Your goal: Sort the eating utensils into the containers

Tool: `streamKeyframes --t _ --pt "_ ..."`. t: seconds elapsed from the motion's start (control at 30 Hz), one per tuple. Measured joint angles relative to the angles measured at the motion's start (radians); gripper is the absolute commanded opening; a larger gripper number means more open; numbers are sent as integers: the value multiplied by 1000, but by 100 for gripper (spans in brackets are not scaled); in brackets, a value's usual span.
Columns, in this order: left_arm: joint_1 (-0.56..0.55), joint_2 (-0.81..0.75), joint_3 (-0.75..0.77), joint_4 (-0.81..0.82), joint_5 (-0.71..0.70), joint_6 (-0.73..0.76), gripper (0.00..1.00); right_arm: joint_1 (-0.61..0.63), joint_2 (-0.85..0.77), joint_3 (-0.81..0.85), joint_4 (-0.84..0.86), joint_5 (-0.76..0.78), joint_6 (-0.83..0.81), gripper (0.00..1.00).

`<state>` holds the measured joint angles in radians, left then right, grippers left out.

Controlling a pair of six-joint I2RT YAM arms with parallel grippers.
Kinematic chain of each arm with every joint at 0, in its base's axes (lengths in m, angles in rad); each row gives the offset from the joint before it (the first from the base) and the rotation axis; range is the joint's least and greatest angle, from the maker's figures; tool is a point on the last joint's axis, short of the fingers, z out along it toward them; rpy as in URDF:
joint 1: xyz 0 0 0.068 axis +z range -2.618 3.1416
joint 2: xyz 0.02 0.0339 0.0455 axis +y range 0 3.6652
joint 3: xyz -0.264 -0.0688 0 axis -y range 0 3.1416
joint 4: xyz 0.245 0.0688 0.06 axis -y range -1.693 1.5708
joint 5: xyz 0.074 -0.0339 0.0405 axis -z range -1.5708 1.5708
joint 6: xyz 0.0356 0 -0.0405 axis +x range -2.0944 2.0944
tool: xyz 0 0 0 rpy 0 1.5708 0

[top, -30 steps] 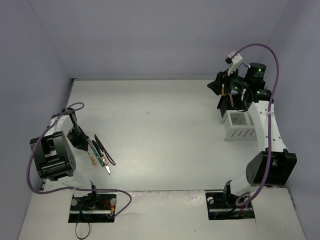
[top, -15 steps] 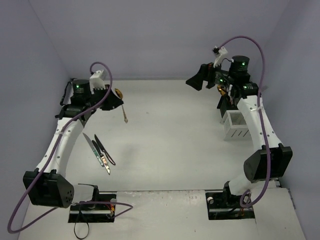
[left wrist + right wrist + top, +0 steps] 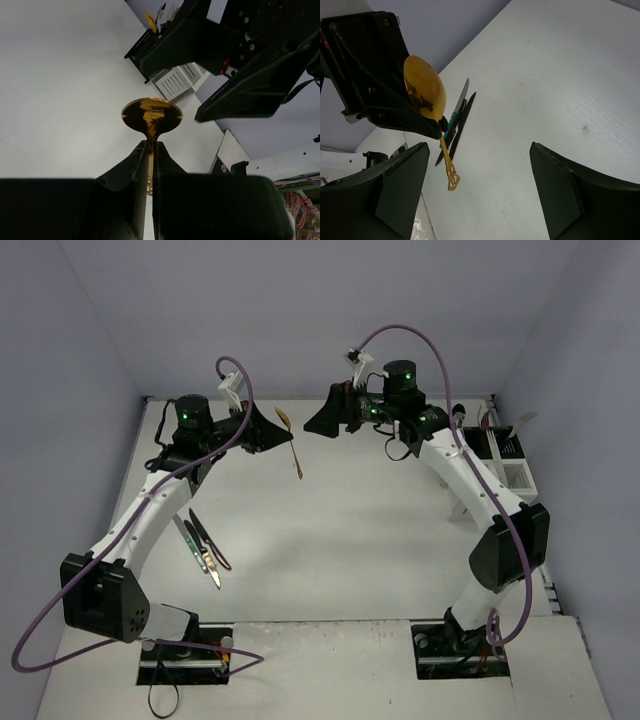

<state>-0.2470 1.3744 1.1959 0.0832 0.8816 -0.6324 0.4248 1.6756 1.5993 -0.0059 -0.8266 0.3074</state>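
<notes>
My left gripper [image 3: 278,429] is shut on the neck of a gold spoon [image 3: 292,452], held above the rear middle of the table with its ornate handle hanging down. In the left wrist view the spoon's bowl [image 3: 151,116] sticks out past the closed fingertips. My right gripper [image 3: 318,422] faces it from the right, open and empty, with the spoon [image 3: 422,87] just beyond its left finger [image 3: 400,185]. The containers stand at the far right: a black bin [image 3: 493,445] holding utensils and a white slotted bin [image 3: 517,477].
A teal-handled knife [image 3: 192,540] and a black knife [image 3: 207,540] lie side by side on the table's left part, seen also as the knives [image 3: 457,120] in the right wrist view. Both arm base plates sit at the near edge.
The left arm rose from the knives and carried the spoon to the rear middle. The right arm swung left from the bins toward the spoon, and its jaws opened wider.
</notes>
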Motion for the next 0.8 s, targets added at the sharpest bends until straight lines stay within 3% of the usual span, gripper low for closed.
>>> streamKeyframes --t 0.1,0.43,0.8 --pt "-11 0 10 -10 -27 -7 0 33 20 4 1 35 11 70" --pt "-42 92 157 -290 -175 52 0 62 53 68 3 122 16 62" --pt "-70 94 157 -342 -207 56 0 74 73 99 3 149 -1 54"
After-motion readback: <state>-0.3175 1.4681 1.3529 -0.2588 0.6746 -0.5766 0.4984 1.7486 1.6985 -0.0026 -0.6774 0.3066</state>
